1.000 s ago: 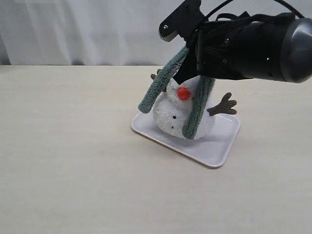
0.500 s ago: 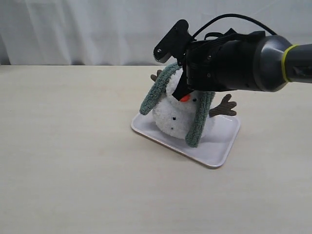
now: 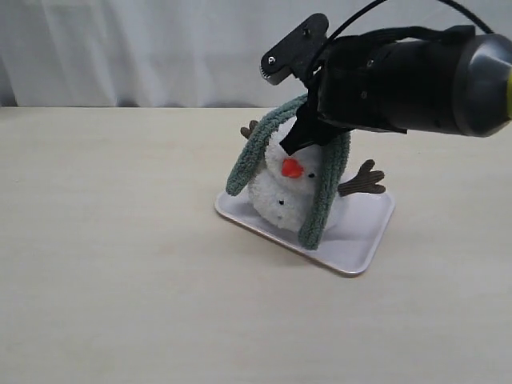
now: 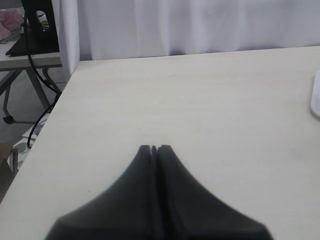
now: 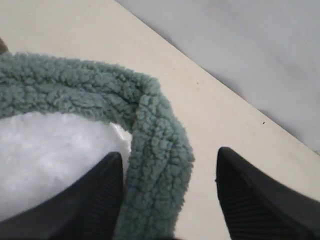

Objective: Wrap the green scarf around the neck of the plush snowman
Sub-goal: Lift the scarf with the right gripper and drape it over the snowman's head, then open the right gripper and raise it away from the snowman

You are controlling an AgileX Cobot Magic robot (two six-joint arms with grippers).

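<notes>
Right gripper [image 5: 170, 152]: jaws apart, 1 finger on each side of the scarf's fold, clamped on nothing; it hangs right over the snowman's head.
Left gripper [image 4: 153, 148]: fingers pressed together, holding nothing, above bare table.
Green scarf [image 3: 324, 196]: arched over the top of the plush snowman [image 3: 280, 192], 2 ends hanging down. The left end sticks out past the tray's edge; the right end drops in front of the body to the tray.
Snowman: tilted, on the left part of the white tray [image 3: 364, 236], close to its near-left edge.
Tray edges: 1 corner points forward; the right part is bare.
Table [image 3: 120, 264]: open surface left of and in front of the tray.
Far edge: meets a white curtain [image 3: 120, 48].
Side edge: in the left wrist view, floor and cables lie beyond it.
</notes>
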